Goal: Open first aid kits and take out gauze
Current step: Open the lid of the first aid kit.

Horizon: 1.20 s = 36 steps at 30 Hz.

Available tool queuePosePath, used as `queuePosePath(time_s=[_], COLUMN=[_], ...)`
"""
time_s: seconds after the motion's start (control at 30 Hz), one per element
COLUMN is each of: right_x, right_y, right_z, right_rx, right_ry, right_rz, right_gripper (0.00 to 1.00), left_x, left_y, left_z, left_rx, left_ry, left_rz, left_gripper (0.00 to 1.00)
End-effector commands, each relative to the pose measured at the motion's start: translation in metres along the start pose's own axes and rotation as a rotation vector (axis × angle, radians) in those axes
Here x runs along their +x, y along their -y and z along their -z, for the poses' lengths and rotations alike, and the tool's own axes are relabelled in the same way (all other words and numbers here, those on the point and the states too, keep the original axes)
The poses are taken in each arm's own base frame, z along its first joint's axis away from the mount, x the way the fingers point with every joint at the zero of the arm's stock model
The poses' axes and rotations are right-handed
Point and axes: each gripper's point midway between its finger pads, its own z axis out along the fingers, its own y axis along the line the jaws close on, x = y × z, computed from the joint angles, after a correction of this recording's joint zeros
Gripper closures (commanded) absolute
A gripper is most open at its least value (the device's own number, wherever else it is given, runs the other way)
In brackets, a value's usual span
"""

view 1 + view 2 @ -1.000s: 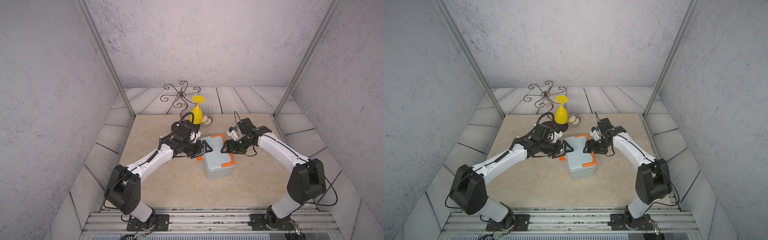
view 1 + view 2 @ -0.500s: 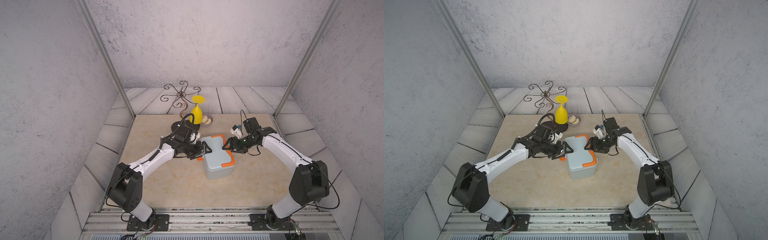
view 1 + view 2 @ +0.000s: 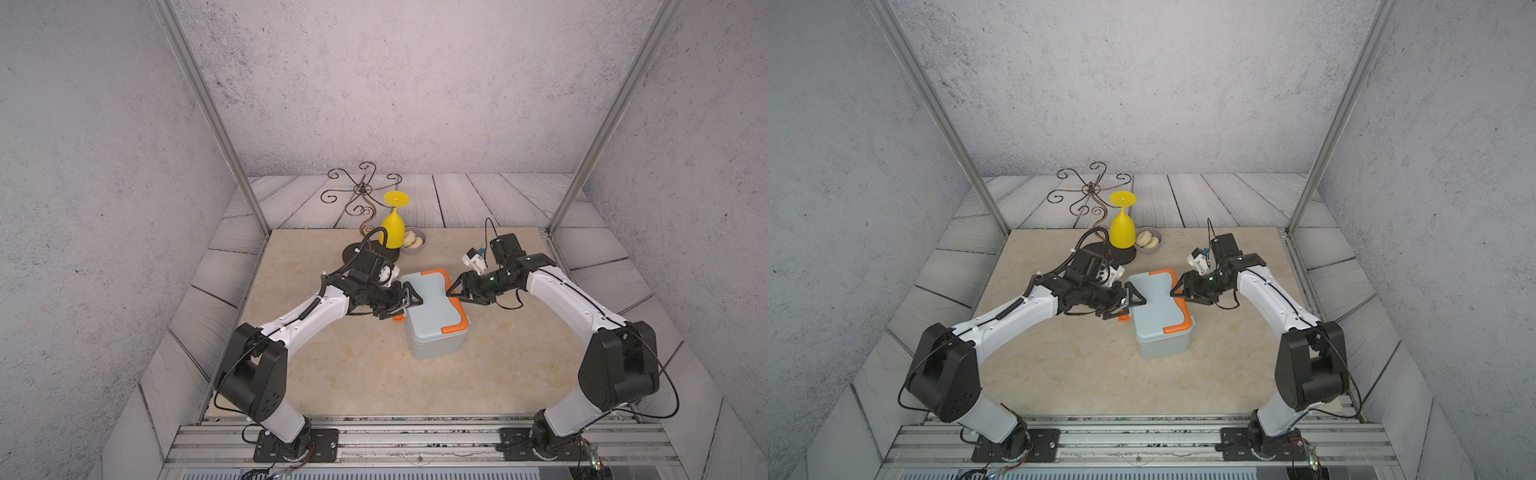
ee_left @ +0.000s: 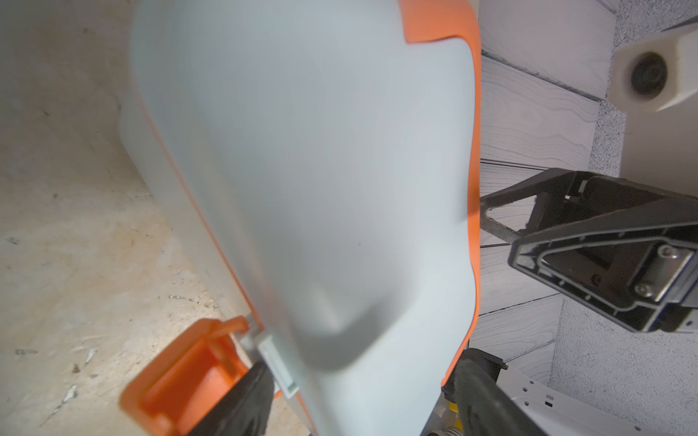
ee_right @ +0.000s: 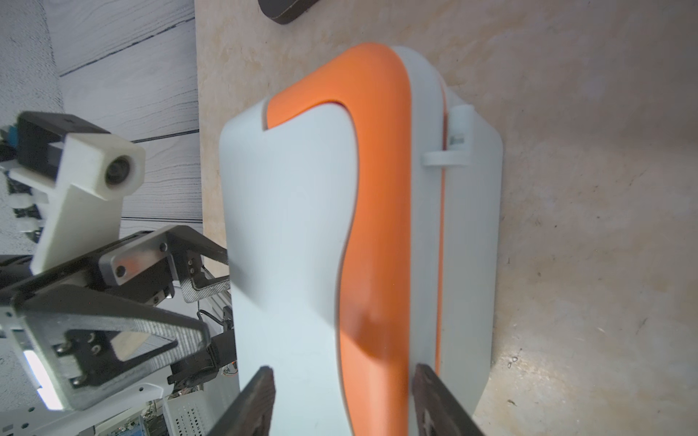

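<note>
Flanking the closed first aid kit [image 3: 434,320] with jaws apart, the left gripper [image 3: 403,308] sits by the latch [image 4: 177,373] and the right gripper [image 3: 454,296] straddles the handle [image 5: 377,226]; no gauze is out.

The first aid kit [image 3: 432,328] is smooth matt plastic, pale grey-blue, with its handle [image 3: 456,309] and latch [image 4: 177,381] in orange plastic of the same dull finish. The table [image 3: 353,374] looks like matt beige stone, faintly veined (the wrist views show specks and scratches on it). Around it lie grey boards [image 3: 457,199] with a printed-looking wood grain. The walls [image 3: 374,83] are rough and speckled, like plaster. The posts [image 3: 208,116] are brushed metal. The left gripper [image 3: 409,300] and right gripper [image 3: 452,293] are matt black plastic, their pads [image 5: 206,290] cross-hatched. The arm shells [image 3: 307,318] — white plastic — carry a slight sheen. The yellow goblet [image 3: 392,226] is smooth plastic; the curled stand [image 3: 363,191] is dark wire.
</note>
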Motion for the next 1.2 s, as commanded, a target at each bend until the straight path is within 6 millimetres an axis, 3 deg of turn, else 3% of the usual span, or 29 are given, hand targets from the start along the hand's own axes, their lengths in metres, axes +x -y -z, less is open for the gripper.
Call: queuePosePath(time_s=[0.0,0.23,0.53,0.77,0.93,1.17], right_x=[0.008,0.009,0.018,0.02,0.017,0.007], right_y=[-0.055,-0.06,-0.039,-0.027,-0.033,-0.067], right_z=[0.019,0.028,0.02,0.017,0.02,0.053], right_rx=[-0.205,-0.238,-0.197,-0.131,-0.147,-0.204], right_ry=[0.005,0.032,0.025,0.002,0.008,0.119], right_rz=[0.061,0.047,0.005,0.011,0.016,0.059], right_gripper=[0.41,0.43,0.47,0.66,0.99,1.0], left_x=[-0.008,-0.009,-0.01,-0.009,-0.009,-0.015], left_y=[0.047,0.065,0.079,0.079,0.08,0.074], left_z=[0.012,0.026,0.034,0.034,0.046,0.07], left_rx=[0.135,0.177,0.215,0.216,0.185,0.159], left_ry=[0.023,0.046,0.059,0.062,0.095,0.172], left_rz=[-0.086,-0.102,-0.107,-0.112,-0.129,-0.125], left_gripper=[0.21,0.21,0.21,0.21,0.21,0.21])
